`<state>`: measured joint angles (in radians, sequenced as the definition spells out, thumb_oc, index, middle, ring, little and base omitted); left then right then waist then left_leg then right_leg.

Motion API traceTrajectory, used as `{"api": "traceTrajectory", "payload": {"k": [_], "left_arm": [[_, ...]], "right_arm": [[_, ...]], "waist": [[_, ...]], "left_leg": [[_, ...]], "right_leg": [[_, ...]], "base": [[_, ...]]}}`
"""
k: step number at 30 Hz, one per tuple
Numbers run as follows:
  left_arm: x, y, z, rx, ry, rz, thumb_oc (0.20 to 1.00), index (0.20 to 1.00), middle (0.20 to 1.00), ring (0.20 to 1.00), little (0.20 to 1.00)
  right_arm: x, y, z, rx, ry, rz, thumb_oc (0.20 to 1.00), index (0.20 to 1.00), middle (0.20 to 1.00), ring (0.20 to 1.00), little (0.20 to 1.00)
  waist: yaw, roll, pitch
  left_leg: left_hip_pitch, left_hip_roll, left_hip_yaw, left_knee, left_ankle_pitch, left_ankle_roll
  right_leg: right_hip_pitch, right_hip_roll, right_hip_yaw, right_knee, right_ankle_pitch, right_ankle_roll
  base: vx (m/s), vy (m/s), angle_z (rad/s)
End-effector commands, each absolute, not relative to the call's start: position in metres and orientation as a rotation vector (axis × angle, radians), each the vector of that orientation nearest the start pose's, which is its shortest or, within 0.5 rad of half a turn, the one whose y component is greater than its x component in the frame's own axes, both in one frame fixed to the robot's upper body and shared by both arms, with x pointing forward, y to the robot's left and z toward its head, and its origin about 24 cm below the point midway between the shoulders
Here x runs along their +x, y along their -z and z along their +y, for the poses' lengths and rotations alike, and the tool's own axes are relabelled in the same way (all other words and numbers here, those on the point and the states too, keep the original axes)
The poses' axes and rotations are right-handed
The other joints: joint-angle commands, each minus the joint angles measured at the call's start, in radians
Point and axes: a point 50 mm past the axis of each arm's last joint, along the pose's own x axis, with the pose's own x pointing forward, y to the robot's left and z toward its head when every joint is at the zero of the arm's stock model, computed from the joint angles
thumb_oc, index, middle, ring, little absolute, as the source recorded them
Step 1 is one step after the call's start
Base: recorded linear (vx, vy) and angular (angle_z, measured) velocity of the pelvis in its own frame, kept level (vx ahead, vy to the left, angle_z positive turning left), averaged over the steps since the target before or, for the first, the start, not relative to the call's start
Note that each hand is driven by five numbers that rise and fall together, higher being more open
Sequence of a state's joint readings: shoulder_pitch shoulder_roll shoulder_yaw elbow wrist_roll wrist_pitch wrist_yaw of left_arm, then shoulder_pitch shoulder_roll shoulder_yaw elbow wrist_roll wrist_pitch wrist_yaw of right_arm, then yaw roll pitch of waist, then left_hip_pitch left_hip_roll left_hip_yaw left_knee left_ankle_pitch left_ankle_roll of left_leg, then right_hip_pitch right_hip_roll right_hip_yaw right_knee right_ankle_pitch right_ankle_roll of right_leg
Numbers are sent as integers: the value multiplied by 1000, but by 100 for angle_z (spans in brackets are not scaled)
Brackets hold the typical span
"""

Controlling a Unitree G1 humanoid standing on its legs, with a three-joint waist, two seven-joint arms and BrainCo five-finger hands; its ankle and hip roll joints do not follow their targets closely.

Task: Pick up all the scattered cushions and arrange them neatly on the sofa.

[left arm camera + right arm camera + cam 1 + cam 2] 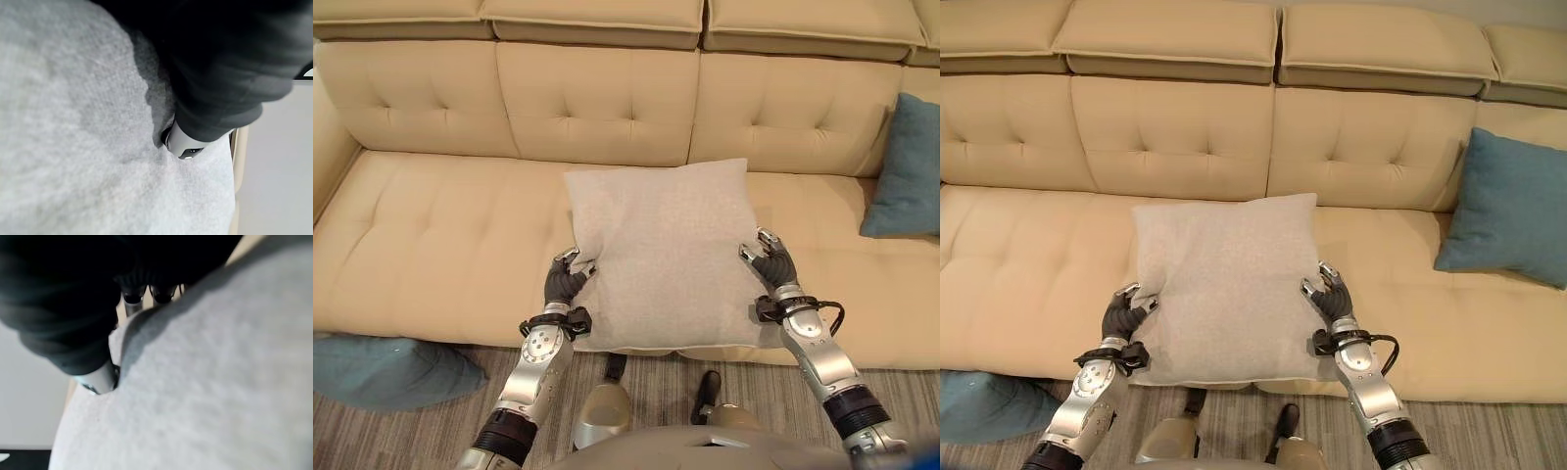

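Over the sofa (pixel 431 225) seat, both hands' fingers (pixel 570 266) clamp the grey cushion's (pixel 661 255) side edges.

Soft, even indoor light falls on the cream sofa (pixel 431 235) with only faint shadows in its tufts, while both wrist views blur at close range, their dark covers underexposed.
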<state>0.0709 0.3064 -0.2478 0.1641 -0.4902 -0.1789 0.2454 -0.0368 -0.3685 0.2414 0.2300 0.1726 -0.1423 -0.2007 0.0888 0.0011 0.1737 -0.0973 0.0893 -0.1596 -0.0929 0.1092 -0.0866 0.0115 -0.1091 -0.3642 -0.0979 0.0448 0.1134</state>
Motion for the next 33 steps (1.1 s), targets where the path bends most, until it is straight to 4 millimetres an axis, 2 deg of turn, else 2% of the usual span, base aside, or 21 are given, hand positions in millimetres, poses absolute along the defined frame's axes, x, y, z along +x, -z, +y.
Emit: {"api": "traceTrajectory", "payload": {"k": [1, 5, 8, 11, 17, 18, 19, 21, 24, 26, 27, 29, 32, 33], "left_arm": [[254, -56, 158, -203, 29, -134, 200, 200, 200, 200, 200], [269, -69, 146, -194, 56, -183, 200, 200, 200, 200, 200], [283, -86, 136, -176, 67, -245, 200, 200, 200, 200, 200], [304, -114, 128, -151, 52, -350, 200, 200, 200, 200, 200], [341, -171, 125, -62, 14, -521, 200, 200, 200, 200, 200], [354, -200, 121, -19, 7, -595, 200, 200, 200, 200, 200], [354, -201, 121, -19, 7, -597, 200, 200, 200, 200, 200], [360, -220, 118, 18, 2, -649, 200, 200, 200, 200, 200], [366, -266, 106, 95, -12, -789, 200, 200, 200, 200, 200], [369, -292, 100, 163, -91, -869, 200, 200, 200, 200, 200], [369, -293, 99, 163, -91, -871, 200, 200, 200, 200, 200], [371, -310, 93, 193, -182, -930, 200, 200, 200, 200, 200], [375, -328, 86, 198, -220, -951, 200, 200, 200, 200, 200], [381, -338, 86, 233, -231, -922, 200, 200, 200, 200, 200]], "right_arm": [[267, -56, -176, -185, -14, -157, 200, 200, 200, 200, 200], [276, -67, -178, -195, 11, -199, 200, 200, 200, 200, 200], [292, -87, -171, -191, 18, -277, 200, 200, 200, 200, 200], [314, -122, -152, -185, 20, -405, 200, 200, 200, 200, 200], [341, -176, -123, -227, 9, -580, 200, 200, 200, 200, 200], [352, -204, -112, -225, 17, -654, 200, 200, 200, 200, 200], [352, -205, -112, -225, 17, -655, 200, 200, 200, 200, 200], [356, -224, -107, -223, 29, -712, 200, 200, 200, 200, 200], [361, -272, -100, -267, 78, -864, 200, 200, 200, 200, 200], [360, -299, -100, -312, 156, -968, 200, 200, 200, 200, 200], [360, -300, -100, -312, 157, -970, 200, 200, 200, 200, 200], [360, -325, -101, -412, 254, -1072, 200, 200, 200, 200, 200], [364, -348, -104, -471, 332, -1110, 200, 200, 200, 200, 200], [369, -362, -109, -511, 379, -1097, 200, 200, 200, 200, 200]], "waist": [[-5, -32, -40], [-11, -12, -11], [-22, 3, 14], [-43, 12, 13], [-67, 6, -22], [-74, 4, -33], [-73, 3, -33], [-76, 2, -38], [-85, 1, -52], [-87, 0, -58], [-87, 0, -57], [-86, -4, -59], [-86, -9, -60], [-86, -11, -63]], "left_leg": [[91, -31, 1, 6, -152, -7], [33, -40, -30, 6, -125, -19], [-47, -48, -30, 6, -99, -28], [-159, -46, 2, 6, -75, -43], [-290, -37, 51, 6, -48, -57], [-332, -31, 64, 6, -37, -62], [-334, -31, 65, 6, -37, -62], [-359, -33, 65, 6, -32, -64], [-399, -37, 67, 6, -24, -67], [-423, -36, 68, 6, -21, -70], [-425, -36, 68, 6, -20, -70], [-447, -33, 69, 6, -14, -74], [-473, -30, 67, 6, -9, -77], [-496, -26, 66, 6, -1, -79]], "right_leg": [[-21, -37, 5, 11, -22, 41], [-44, -47, -37, 11, -15, 39], [-118, -58, -43, 11, 3, 42], [-239, -64, -5, 11, 36, 51], [-395, -66, 57, 11, 77, 69], [-452, -68, 82, 11, 90, 76], [-454, -68, 82, 11, 91, 76], [-485, -69, 93, 11, 99, 79], [-537, -75, 105, 11, 109, 88], [-564, -78, 104, 11, 113, 94], [-565, -78, 104, 11, 113, 94], [-592, -78, 107, 11, 118, 101], [-624, -76, 110, 11, 125, 106], [-647, -75, 113, 11, 129, 109]], "base": [[8, -29, 32], [-100, -3, 39], [-156, 45, 19], [-131, 71, -7], [-56, 71, -24], [-18, 67, -21], [-16, 59, -22], [4, 24, -26], [29, 26, -11], [0, 0, 0], [0, 0, 0], [0, 0, 0], [1, -8, 1], [1, -22, -4]]}}
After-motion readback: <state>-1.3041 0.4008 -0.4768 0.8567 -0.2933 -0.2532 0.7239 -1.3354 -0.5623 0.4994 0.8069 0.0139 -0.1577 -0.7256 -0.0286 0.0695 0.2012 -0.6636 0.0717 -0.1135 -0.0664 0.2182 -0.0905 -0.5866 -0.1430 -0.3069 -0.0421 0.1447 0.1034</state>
